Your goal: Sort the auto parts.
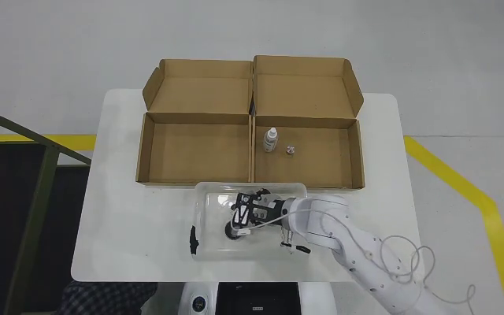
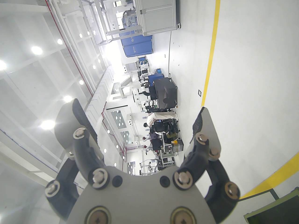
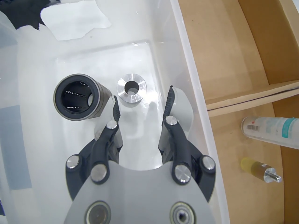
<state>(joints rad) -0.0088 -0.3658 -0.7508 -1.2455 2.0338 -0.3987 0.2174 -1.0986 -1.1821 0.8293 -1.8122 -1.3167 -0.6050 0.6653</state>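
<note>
Right wrist view: the right tool [image 3: 142, 104], fingers apart, hangs inside a clear plastic bin [image 3: 186, 47] on the white tabletop [image 1: 126, 236], just short of a silver bushing [image 3: 131, 89]. A black linear bearing [image 3: 78, 96] lies just beside the bushing. Beyond the bin, the right cardboard box [image 3: 231, 145] holds a white bottle [image 3: 268, 128] and a small brass part [image 3: 259, 169]. The left tool [image 2: 140, 113], fingers also apart, points across the room.
</note>
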